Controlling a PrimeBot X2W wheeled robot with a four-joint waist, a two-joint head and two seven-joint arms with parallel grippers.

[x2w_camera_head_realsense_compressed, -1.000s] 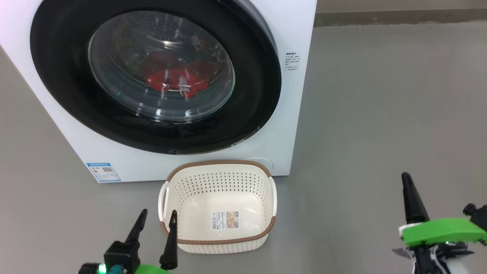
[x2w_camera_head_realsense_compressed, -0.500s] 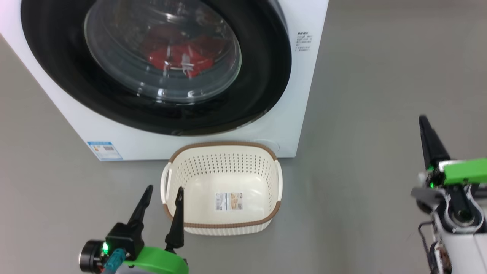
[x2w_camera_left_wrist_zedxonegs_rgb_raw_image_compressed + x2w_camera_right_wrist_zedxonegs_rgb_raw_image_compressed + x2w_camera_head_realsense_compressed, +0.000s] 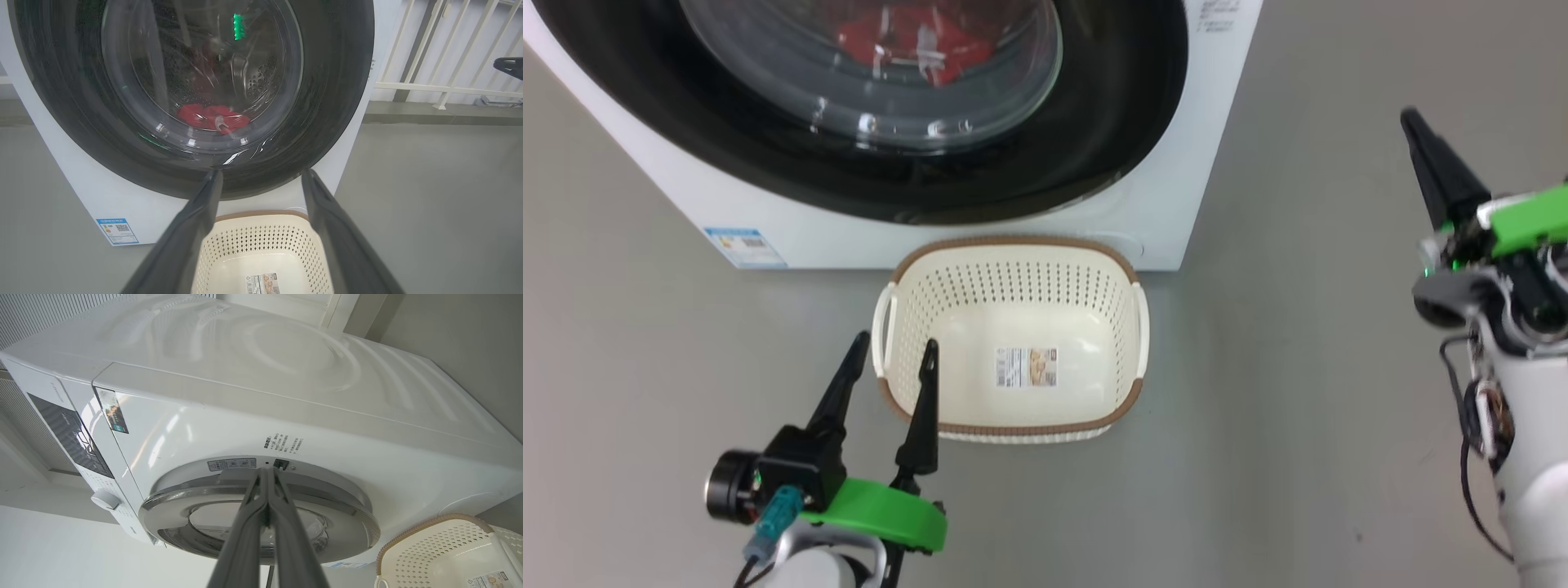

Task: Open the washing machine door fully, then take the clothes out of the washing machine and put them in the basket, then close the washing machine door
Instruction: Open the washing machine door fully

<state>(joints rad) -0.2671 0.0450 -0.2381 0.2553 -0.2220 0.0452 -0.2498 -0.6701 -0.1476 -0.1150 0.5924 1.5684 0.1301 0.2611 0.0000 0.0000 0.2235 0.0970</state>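
Bare grey floor (image 3: 1298, 367) lay open right of the washing machine (image 3: 1176, 163). My right gripper (image 3: 1413, 122) hung there, fingers pressed together, apart from the machine's corner. My left gripper (image 3: 895, 340), spread wide and empty, sat by the left rim of the basket (image 3: 1013, 242), which stood just before the machine. The washing machine door (image 3: 1111, 98) was slightly ajar, with the red clothes (image 3: 907, 41) behind its glass. Since a second earlier my head camera had dipped and the right gripper had risen. A white railing (image 3: 429, 53) stood beyond.

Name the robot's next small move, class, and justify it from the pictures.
Probably ease the right gripper, fingers shut, to the right edge of the washing machine door and hook it open: the door covers the red clothes, and the basket sits empty.
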